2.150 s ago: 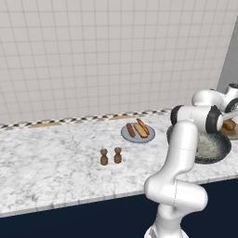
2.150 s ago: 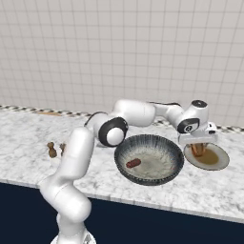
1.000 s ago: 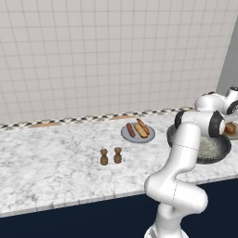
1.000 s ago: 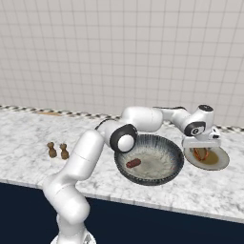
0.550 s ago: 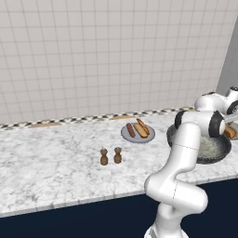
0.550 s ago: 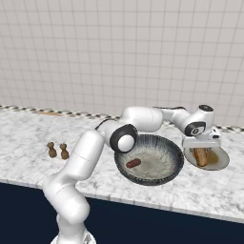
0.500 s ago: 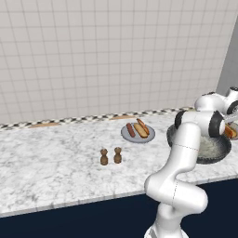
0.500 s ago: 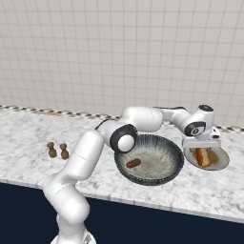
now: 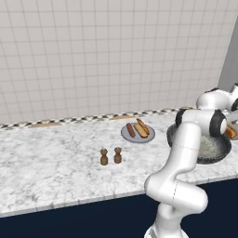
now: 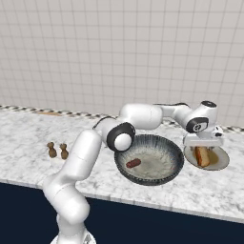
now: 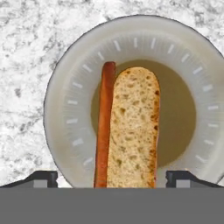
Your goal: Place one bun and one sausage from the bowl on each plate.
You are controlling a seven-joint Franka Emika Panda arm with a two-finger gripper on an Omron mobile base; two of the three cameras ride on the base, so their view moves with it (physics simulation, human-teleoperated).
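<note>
Pincer (image 11: 112, 177) hangs directly over the right-hand plate (image 11: 70, 109), pointing down at it. Jaws stand wide apart, one tip at each lower corner of the hand view, nothing between them; no grip on anything.

On that plate, seen from the hand view: one bun (image 11: 133, 131), its two halves lying side by side lengthwise and touching along their long edges. Half seen edge-on to the left of the flat cut half in that view. Both lie between the two fingertips (image 11: 43, 177) and below them, clear of contact as far as can be seen. Flat cut half sits across the plate's darker centre; the other half overlaps the paler rim band.

Right base view: the same plate (image 10: 220, 162) is on the marble desk (image 10: 28, 133) just right of the bowl (image 10: 148, 178), rims close, whether touching cannot be told. The hand hovers just above the plate's far edge.

Bowl: wide, dark-rimmed, speckled inside. One sausage (image 10: 133, 163) lies in it, left of centre.

Left base view: a second plate (image 9: 124, 135) sits farther left on the desk, well apart from the bowl (image 9: 218, 155), and carries one sausage and, to its right, a bun (image 9: 141, 130) opened in two halves, not resolved further. Two small brown shakers (image 9: 110, 156) stand upright side by side nearer the front edge, to the left of that plate.

Tiled wall (image 9: 93, 56) behind the desk.
</note>
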